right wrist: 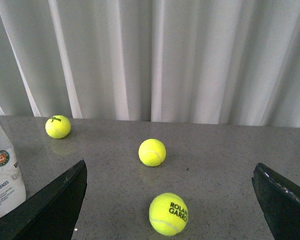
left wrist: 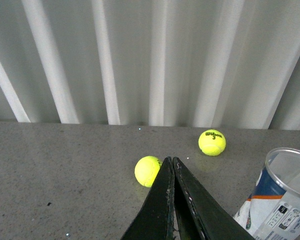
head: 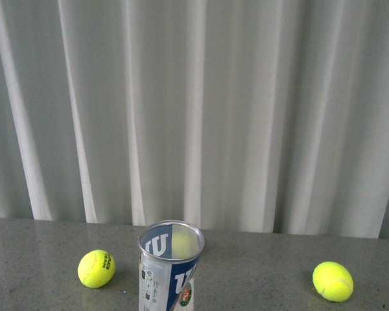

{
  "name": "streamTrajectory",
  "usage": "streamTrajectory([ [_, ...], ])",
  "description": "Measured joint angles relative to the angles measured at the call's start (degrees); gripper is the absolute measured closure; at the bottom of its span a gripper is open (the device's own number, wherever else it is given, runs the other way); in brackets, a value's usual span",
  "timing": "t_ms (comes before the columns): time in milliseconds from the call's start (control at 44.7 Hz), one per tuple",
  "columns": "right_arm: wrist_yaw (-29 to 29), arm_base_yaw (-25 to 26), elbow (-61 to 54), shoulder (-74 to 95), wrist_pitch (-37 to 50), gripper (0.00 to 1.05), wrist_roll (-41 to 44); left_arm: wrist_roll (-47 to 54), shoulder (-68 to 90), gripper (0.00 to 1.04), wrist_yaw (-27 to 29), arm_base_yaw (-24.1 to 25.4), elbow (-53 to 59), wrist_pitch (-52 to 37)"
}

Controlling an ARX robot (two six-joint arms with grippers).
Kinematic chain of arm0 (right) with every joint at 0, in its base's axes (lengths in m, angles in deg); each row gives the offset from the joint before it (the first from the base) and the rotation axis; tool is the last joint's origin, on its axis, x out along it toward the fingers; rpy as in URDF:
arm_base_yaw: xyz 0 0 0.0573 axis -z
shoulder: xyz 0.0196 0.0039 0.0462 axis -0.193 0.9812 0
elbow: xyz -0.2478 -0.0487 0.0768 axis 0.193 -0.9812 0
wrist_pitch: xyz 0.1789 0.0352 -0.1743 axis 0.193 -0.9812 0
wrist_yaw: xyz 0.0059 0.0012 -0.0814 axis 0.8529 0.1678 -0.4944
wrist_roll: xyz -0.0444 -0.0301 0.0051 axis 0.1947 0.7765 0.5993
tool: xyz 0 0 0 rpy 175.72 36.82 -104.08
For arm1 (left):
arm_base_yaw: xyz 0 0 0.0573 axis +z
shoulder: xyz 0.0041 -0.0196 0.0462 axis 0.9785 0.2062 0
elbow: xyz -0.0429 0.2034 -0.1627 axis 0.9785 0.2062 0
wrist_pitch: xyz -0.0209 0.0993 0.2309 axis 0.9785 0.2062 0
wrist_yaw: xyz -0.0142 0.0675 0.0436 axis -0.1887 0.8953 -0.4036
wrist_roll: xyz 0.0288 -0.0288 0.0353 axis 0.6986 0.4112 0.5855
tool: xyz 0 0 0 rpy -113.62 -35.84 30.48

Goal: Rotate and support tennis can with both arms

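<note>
Claw-wise, left claw (left wrist: 173,162) is pressed closed near the upright tennis can (left wrist: 281,200), seemingly untouched; right claw (right wrist: 170,200) gapes wide

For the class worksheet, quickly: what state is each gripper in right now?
Left gripper: closed, holding nothing.
Right gripper: open, empty.

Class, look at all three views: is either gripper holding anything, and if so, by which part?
Nothing is held. The left gripper is shut on nothing; the right gripper is open; the tennis can stands untouched.

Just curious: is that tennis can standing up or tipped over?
Upright. The tennis can stands on the table, its open silver rim facing up, lid off.
</note>
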Motion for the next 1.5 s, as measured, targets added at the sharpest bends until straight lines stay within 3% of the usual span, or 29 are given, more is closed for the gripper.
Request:
streamTrajectory([
  [469,0.02,0.00,0.00,0.00,0.00,0.07,0.00,0.20,-15.74,1.01,-6.67,7.26,11.45,4.09],
  [536,0.02,0.02,0.00,0.00,0.00,0.07,0.00,0.22,-17.77,1.01,-10.32,10.16,12.33,5.38],
  [626,0.00,0.00,0.00,0.00,0.00,0.07,0.00,0.24,-21.29,1.01,-11.17,11.93,13.49,7.56],
  [1498,0.02,0.00,0.00,0.00,0.00,0.07,0.00,0.28,-45.11,1.01,-11.47,12.17,16.11,26.73],
])
